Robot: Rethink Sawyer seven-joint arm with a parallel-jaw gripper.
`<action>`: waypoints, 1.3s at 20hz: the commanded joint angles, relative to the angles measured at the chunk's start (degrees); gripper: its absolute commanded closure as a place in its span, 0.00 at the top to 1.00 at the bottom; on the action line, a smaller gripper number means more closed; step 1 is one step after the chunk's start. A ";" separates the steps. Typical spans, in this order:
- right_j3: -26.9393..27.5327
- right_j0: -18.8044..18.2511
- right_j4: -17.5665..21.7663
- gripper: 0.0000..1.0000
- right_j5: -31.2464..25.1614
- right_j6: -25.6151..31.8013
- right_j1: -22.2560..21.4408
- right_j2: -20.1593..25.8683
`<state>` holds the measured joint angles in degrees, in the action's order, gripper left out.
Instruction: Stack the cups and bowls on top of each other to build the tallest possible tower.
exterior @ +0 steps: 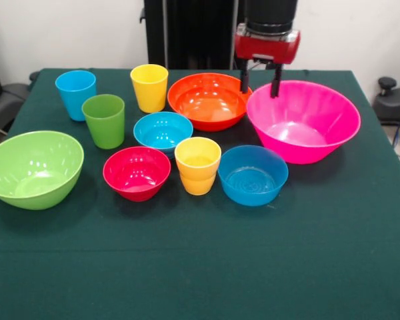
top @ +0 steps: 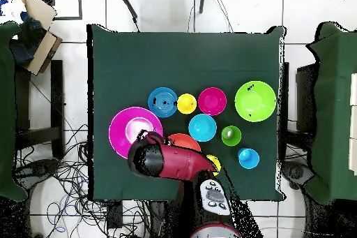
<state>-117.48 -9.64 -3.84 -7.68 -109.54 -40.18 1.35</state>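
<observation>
Front view: fingers (exterior: 259,81) spread, empty, hanging over the gap between orange bowl (exterior: 209,101) and pink bowl (exterior: 303,121), tips above pink's rim. All bowls and cups separate on the green surface (exterior: 200,267), each empty. Overhead view: arm (top: 171,160) hides the fingers and part of the orange bowl (top: 183,139); pink bowl (top: 131,129) beside.

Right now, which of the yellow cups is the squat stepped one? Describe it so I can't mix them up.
Start at the large glossy pink plastic bowl in the front view. In front of it runs a row: small blue plastic bowl, then the squat yellow-orange plastic cup, then small red plastic bowl. Unlike the taller, smooth yellow plastic tumbler further back, its wall has a step.
</observation>
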 commanded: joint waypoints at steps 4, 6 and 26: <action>5.56 -1.46 3.16 1.00 1.36 -3.53 5.56 2.78; 6.84 -1.34 3.13 1.00 0.95 -3.16 5.56 2.76; 12.18 -10.76 6.95 1.00 -21.88 8.33 -2.37 6.08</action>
<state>-108.10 -16.67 -1.70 -19.02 -109.54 -39.79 2.17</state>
